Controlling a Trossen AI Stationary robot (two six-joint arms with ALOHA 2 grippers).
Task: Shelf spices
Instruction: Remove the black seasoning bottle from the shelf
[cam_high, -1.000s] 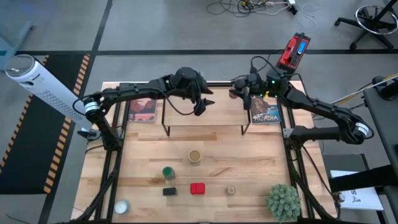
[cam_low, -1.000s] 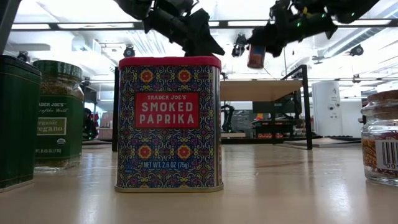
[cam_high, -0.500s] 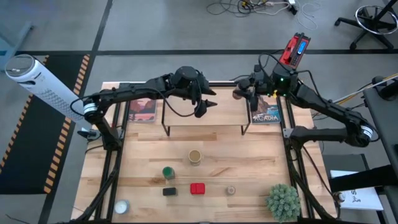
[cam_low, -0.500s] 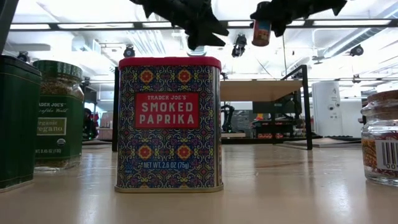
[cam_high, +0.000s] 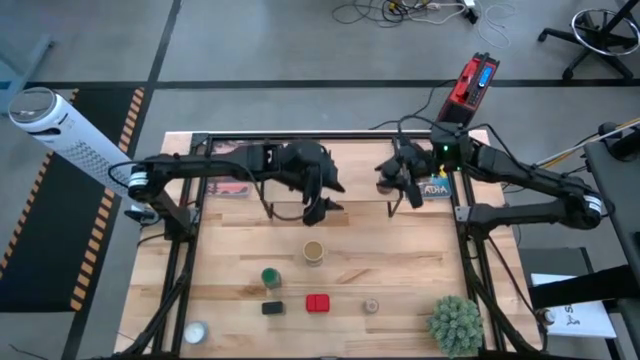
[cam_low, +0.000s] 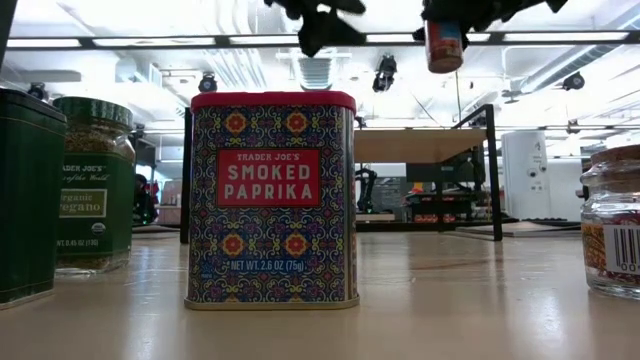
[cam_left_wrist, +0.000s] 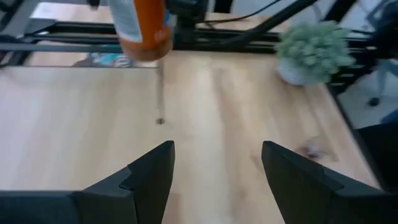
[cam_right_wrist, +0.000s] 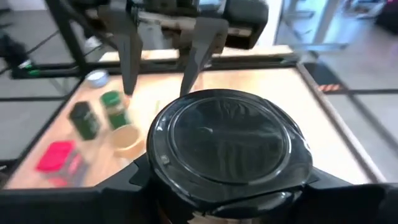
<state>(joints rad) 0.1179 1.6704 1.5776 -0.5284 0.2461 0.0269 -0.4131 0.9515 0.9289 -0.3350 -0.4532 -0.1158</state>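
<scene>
My right gripper is shut on the dark-capped brown bottle, which hangs above the right part of the shelf, a light-wood plank on black legs. Its black cap fills the right wrist view. My left gripper stands open over the shelf's middle, holding nothing, facing the bottle. The red tin, tan round jar, green-lidded jar, black box and tiny clear jar stand on the tabletop nearer me. My right gripper pinches the bottle's upper part, around the cap's rim, between its two fingers. The fingers come from the table's right, nearly level, slanting a little down. The bottle hangs upright below the fingers, clear of the shelf.
Two picture cards stand beside the shelf, left and right. A green spiky plant sits at the near right corner. A small round lid-like thing lies at the near left.
Both grippers have risen and come toward the table's near edge, over the shelf. My right gripper has carried the bottle along; it stays upright and hangs higher than before. My left gripper stays open.
</scene>
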